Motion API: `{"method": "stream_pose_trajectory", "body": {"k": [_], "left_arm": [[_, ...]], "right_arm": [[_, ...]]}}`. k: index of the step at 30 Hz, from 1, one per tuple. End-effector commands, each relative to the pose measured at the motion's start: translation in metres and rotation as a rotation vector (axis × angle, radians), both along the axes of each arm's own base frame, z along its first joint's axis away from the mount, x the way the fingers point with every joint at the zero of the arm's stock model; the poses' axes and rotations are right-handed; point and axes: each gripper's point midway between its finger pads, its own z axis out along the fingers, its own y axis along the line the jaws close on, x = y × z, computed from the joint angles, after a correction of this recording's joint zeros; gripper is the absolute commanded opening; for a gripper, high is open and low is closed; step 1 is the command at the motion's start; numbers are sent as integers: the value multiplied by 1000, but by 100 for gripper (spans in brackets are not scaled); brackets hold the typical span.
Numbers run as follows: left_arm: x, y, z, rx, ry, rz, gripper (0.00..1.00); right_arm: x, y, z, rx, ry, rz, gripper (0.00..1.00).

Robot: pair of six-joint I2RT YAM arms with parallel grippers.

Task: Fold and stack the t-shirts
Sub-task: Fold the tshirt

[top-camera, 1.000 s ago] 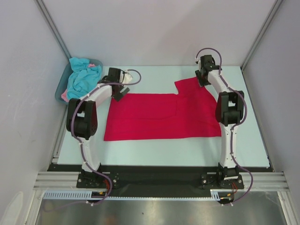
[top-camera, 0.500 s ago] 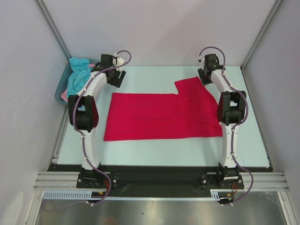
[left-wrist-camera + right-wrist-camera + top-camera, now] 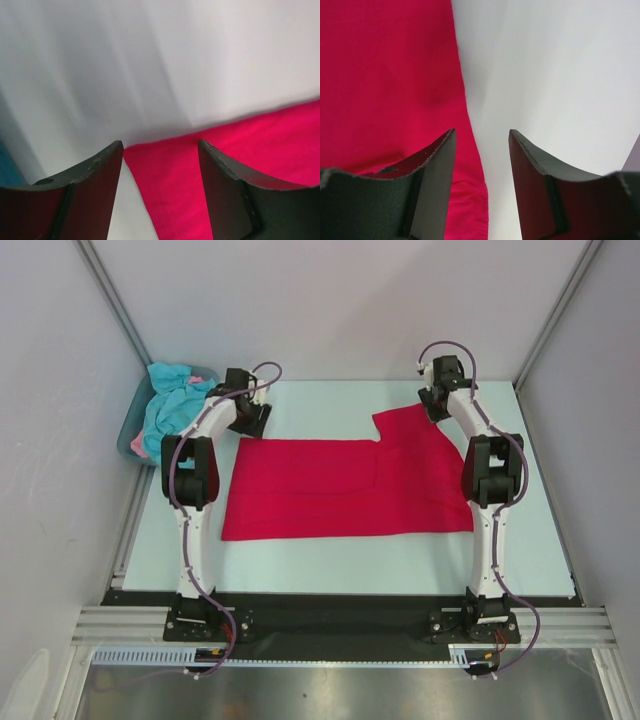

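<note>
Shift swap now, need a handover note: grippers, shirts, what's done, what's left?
Left gripper: open, at red shirt's far left corner, holding nothing.
Right gripper: open, over its far right sleeve edge, holding nothing.
Turquoise shirt and pink shirt bunched in tub.
Done: red shirt folded in half lengthwise; nothing stacked.
Left: finish folding it, then the other two, stack.

Red t-shirt [image 3: 340, 490]: one, at the table's centre.
Turquoise t-shirts [image 3: 170, 410]: one heap at ten o'clock, number in it unclear.
Pink cloth [image 3: 137, 447]: two scraps showing in that heap.
Tub [image 3: 124, 438]: one.
Arms: two, the left arm [image 3: 195, 480] based at seven o'clock and the right arm [image 3: 490, 480] at five.
Grippers: two, the left gripper [image 3: 160, 150] and the right gripper [image 3: 482, 135].
</note>
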Motion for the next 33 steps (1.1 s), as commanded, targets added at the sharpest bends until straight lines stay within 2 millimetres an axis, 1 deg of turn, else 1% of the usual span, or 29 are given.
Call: {"method": "stream_pose_trajectory", "body": {"k": [1,4,9,12,13,14,15,17,19,22,26,33], "left_arm": [[24,6,24,-4,-81,47,68],[32,10,30,7,-107,59,70],[32,16,26,8,-99,65,70],[31,21,19,9,-85,78,69],[32,25,17,11,-84,87,65],[31,27,16,8,-79,91,64],[31,31,17,8,-80,104,63],[31,34,19,0,-81,105,63],[29,35,18,-14,-73,105,63],[25,34,17,-28,-60,101,63],[22,27,15,-59,-43,85,64],[16,15,16,-104,-23,44,64]], "right_arm": [[-3,0,36,-29,-54,11,52],[-5,3,36,-35,-52,16,52],[-4,10,41,-59,-63,36,52],[-4,12,46,-77,-73,44,52],[-4,12,47,-80,-74,43,52],[-4,14,49,-81,-78,47,52],[-3,12,51,-89,-83,45,52],[-4,14,52,-97,-82,51,52],[-5,14,57,-105,-91,58,52],[-4,10,59,-125,-97,56,52],[-2,6,58,-143,-101,47,52],[0,8,58,-159,-108,53,52]]}}
